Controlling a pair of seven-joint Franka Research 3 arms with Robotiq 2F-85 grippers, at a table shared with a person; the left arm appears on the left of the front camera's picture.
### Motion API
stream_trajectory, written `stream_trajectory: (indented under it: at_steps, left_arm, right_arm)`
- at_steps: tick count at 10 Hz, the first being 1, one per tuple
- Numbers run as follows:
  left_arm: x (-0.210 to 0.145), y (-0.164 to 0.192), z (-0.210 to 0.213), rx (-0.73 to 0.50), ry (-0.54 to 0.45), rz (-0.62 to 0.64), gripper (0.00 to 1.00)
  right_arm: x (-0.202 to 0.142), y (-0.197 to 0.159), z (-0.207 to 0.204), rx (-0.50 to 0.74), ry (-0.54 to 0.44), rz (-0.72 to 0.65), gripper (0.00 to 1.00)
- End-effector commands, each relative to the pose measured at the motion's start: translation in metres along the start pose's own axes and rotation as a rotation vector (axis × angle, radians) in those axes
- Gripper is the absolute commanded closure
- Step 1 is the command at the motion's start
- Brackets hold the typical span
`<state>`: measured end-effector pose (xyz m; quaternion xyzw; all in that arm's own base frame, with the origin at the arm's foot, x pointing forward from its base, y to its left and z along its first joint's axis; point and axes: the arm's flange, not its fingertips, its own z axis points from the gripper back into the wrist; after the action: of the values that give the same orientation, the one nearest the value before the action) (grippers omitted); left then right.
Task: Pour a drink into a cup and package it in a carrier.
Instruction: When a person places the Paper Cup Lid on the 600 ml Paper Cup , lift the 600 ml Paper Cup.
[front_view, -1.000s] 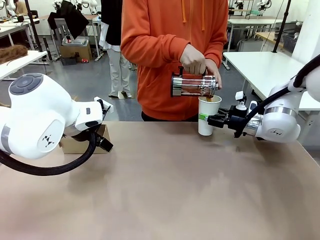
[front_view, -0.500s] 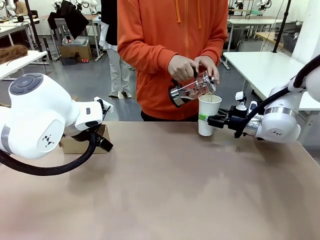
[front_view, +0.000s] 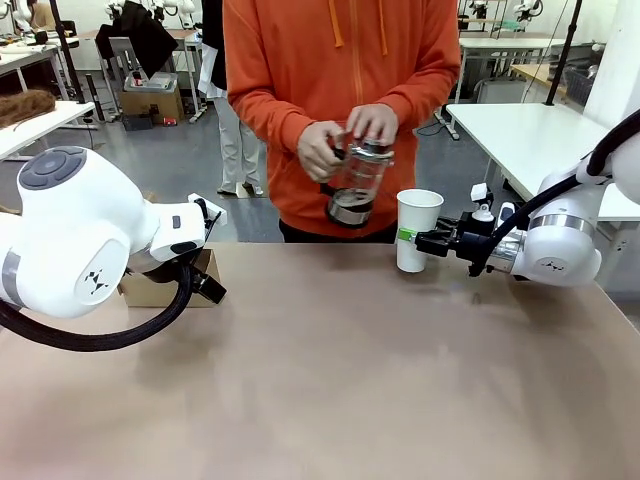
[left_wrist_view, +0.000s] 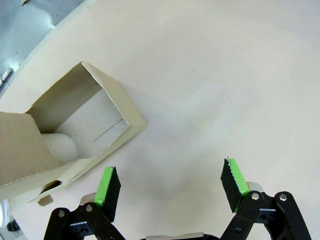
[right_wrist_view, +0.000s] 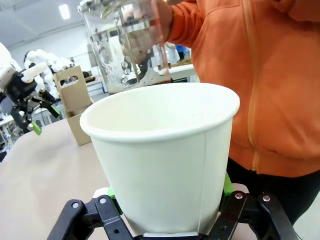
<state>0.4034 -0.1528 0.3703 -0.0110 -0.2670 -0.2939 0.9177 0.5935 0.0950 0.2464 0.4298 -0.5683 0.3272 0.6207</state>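
A tall white paper cup (front_view: 417, 228) with no lid stands upright at the table's far edge, and my right gripper (front_view: 428, 240) is shut on its lower half. In the right wrist view the cup (right_wrist_view: 162, 160) sits between the green pads (right_wrist_view: 226, 186); its rim hides the drink inside. The person in an orange hoodie holds the glass French press (front_view: 355, 182) upright in both hands, left of the cup and apart from it. The press (right_wrist_view: 125, 45) looks almost empty. My left gripper (left_wrist_view: 170, 184) hangs open above the table beside the brown cardboard carrier (left_wrist_view: 75, 125).
The carrier (front_view: 160, 288) sits at the table's left, half hidden by my left arm (front_view: 80, 235). The tan tabletop (front_view: 350, 380) stretches between the arms. The person stands close behind the far edge. Other tables stand farther back.
The person has tipped the French press back from pouring over the cup to upright and drawn it left, away from the cup. Both arms and the cup have stayed still.
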Motion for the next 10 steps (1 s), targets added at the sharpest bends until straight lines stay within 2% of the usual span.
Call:
stream_trajectory:
  at_steps: [1, 10]
  left_arm:
    - [-0.0001, 0.0002, 0.0004, -0.002, -0.001, 0.001, 0.00]
    - [-0.0001, 0.0002, 0.0004, -0.002, -0.001, 0.001, 0.00]
  right_arm:
    - [0.0057, 0.0002, -0.0013, 0.000, -0.005, 0.008, 0.19]
    - [0.0057, 0.0002, -0.0013, 0.000, -0.005, 0.008, 0.19]
